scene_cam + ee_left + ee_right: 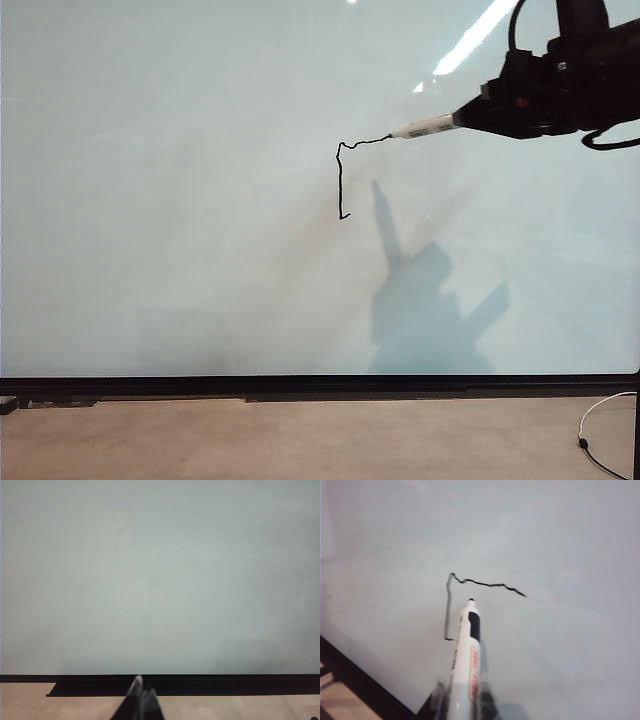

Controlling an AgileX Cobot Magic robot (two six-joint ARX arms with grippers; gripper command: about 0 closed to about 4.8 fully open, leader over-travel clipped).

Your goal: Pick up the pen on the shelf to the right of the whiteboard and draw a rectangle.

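Whiteboard: the whiteboard (180, 200) fills nearly the whole exterior view, glossy pale grey-white, with a black bottom edge above a tan surface.

Right gripper: the right gripper (478, 112) reaches in from about 2 o'clock in the exterior view, black, its jaws clamped on the pen. In the right wrist view the gripper (462, 700) grips the barrel's rear part from both sides.

Pen: the pen (425, 127) is white with dark print, sticking out of the right gripper and pointing toward 8 o'clock, its tip off the drawn line. In the right wrist view the pen (466, 665) shows red print and a black tip.

Rectangle: the rectangle (341, 175) is only partly drawn, a wobbly vertical left side with a small hook at its foot and a wavy top stroke running toward 3 o'clock from the upper corner. It sits just right of the board's middle.

Shadow: a dark shadow (425, 310) of the arm falls on the board at about 5 o'clock from the line.

Left gripper: the left gripper (142, 690) sits low before the board's black edge, well apart from the drawing, its fingertips pressed together with nothing between them.

Cable: a white cable (600, 415) loops at the 5 o'clock corner.
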